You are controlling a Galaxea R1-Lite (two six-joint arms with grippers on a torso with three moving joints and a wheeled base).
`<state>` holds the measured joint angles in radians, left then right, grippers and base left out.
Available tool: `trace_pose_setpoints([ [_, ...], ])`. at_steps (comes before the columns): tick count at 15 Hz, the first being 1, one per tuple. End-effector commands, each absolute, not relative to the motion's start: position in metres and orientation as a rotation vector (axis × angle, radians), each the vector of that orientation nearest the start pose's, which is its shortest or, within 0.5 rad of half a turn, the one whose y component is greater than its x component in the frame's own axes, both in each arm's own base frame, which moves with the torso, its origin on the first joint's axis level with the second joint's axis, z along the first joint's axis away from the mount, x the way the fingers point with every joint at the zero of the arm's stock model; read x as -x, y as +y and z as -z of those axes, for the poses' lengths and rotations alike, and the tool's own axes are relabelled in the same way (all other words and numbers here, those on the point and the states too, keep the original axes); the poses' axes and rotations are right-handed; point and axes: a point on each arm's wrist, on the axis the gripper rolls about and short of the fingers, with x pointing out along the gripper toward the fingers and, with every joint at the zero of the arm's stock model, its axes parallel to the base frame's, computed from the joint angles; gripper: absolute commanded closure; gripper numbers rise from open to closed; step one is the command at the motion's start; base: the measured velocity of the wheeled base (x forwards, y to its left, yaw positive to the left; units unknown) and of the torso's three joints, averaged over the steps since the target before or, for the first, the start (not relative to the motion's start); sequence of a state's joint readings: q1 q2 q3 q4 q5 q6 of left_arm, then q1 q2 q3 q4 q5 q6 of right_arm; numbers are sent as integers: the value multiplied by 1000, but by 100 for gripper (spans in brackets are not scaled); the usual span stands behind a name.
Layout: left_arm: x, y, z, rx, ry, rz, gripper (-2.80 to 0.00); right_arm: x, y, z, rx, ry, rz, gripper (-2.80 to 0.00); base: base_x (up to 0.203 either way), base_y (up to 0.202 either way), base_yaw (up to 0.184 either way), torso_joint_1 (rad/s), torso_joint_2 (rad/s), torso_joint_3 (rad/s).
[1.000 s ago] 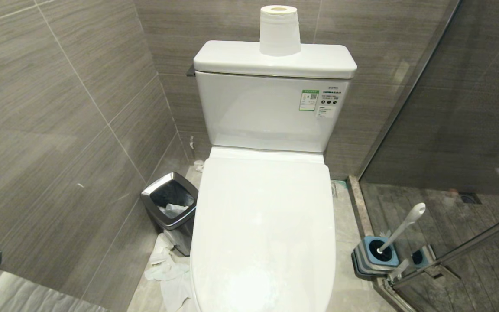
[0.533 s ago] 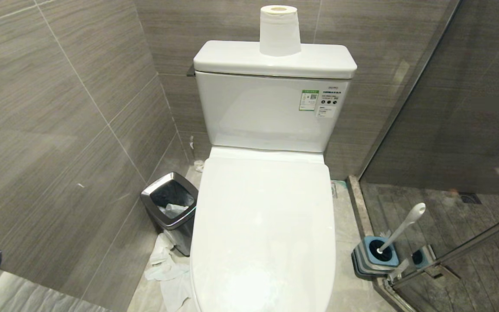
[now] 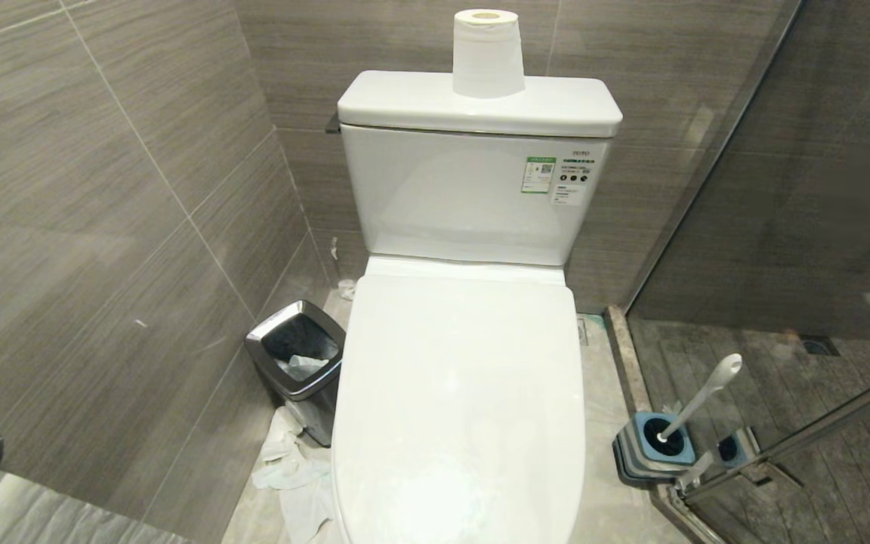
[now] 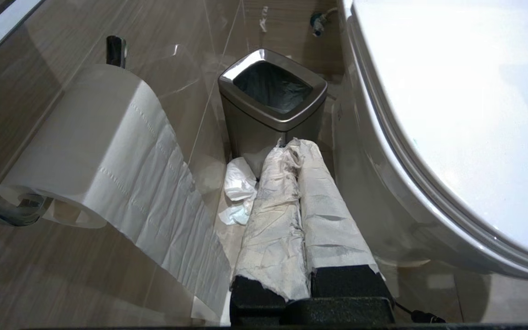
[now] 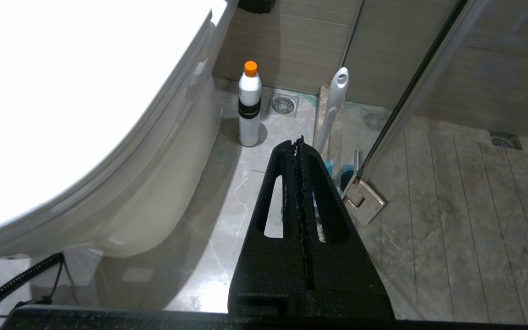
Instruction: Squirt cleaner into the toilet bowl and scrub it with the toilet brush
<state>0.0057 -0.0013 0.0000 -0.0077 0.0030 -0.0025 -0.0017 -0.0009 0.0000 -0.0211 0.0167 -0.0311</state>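
Note:
The toilet bowl is hidden under its shut white lid (image 3: pixel 458 378); only its outer side (image 5: pixel 154 183) shows. The toilet brush (image 3: pixel 699 397) leans in its blue-and-grey holder (image 3: pixel 650 446) on the floor right of the toilet. Its handle (image 5: pixel 335 101) rises just beyond my right gripper (image 5: pixel 298 142), which is shut and empty. The cleaner, a white bottle with an orange cap (image 5: pixel 249 105), stands beside the toilet base. My left gripper (image 4: pixel 291 144), its fingers wrapped in white paper, is shut and empty, low beside the toilet's left flank. Neither arm shows in the head view.
A steel bin with a black liner (image 3: pixel 299 363) stands left of the toilet, with crumpled tissue (image 3: pixel 291 476) on the floor before it. A paper roll (image 3: pixel 486 53) sits on the tank, another (image 4: pixel 85 146) hangs on the left wall. A glass shower door (image 3: pixel 782 227) closes the right side.

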Motion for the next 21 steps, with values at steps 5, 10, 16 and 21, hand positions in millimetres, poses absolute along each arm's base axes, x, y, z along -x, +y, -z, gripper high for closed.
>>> trace_pose_setpoints([
  [5,22,0,-75,11,-3,-14,0,22,0,-74,25,-12,-6,0,0,0,0,0,0,0],
  [10,22,0,-75,11,-3,-14,0,22,0,-74,25,-12,-4,0,0,0,0,0,0,0],
  [16,22,0,-75,9,-3,-14,0,22,0,-74,26,-12,-5,0,0,0,0,0,0,0],
  [21,22,0,-75,11,-3,-14,0,22,0,-75,18,-12,-3,0,0,0,0,0,0,0],
])
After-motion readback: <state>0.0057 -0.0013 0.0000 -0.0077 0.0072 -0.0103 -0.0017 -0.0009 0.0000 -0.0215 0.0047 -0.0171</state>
